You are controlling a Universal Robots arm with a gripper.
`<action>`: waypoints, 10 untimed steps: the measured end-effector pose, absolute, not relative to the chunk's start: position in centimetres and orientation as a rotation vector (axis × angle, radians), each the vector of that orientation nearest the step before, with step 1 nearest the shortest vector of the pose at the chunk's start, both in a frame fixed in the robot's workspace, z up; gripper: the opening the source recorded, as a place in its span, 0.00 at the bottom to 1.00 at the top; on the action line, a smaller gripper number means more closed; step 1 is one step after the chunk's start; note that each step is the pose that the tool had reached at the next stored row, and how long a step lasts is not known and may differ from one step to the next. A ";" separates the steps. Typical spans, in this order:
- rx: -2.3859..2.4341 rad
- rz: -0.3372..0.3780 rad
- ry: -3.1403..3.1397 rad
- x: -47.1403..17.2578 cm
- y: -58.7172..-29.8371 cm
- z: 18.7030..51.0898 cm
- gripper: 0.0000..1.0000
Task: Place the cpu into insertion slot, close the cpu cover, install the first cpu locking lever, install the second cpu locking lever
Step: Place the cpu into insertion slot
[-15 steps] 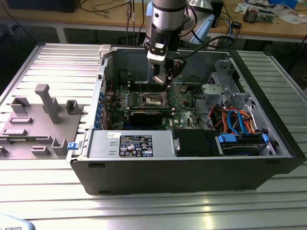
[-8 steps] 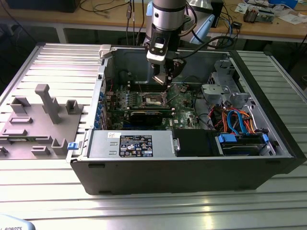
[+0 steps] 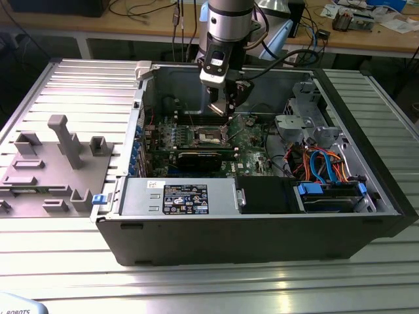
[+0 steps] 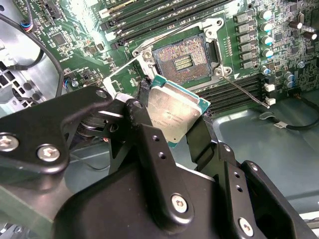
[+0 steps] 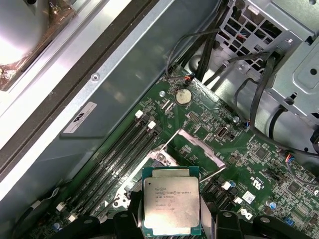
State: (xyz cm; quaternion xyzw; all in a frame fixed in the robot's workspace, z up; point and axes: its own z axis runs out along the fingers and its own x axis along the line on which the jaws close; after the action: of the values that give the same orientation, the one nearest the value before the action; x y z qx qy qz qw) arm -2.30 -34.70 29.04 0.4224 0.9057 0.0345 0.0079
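Observation:
My gripper (image 3: 222, 110) hangs inside the open computer case, just above the green circuit board (image 3: 252, 140). It is shut on the cpu (image 4: 175, 115), a square chip with a dull silver top, which is gripped by two opposite edges between black fingers (image 5: 133, 211). In both wrist views the cpu (image 5: 171, 206) hovers clear of the board, beside the insertion slot (image 4: 183, 61), whose dark square recess lies bare. The cpu cover (image 5: 196, 146), a thin silvery frame, stands swung up and open. A thin locking lever (image 4: 244, 89) sticks out, released, from the slot's corner.
Memory slots (image 4: 149, 15) run beside the socket. A long black card (image 3: 200, 157) crosses the board, and a power supply (image 3: 183, 196) sits at the case front. A drive cage (image 3: 308, 108) and blue cables (image 3: 324, 163) fill the exterior view's right. A grey fixture (image 3: 59, 157) stands outside.

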 end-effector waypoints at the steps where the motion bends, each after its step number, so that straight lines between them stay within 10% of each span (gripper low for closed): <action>1: 1.322 0.108 2.831 -2.3 -34.7 29.0 0.54; 10: 1.338 0.108 2.823 -2.3 -34.7 29.0 0.54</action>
State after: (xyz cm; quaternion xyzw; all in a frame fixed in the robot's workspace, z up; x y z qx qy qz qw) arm -2.31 -34.70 29.04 0.4280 0.9031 0.0344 0.0081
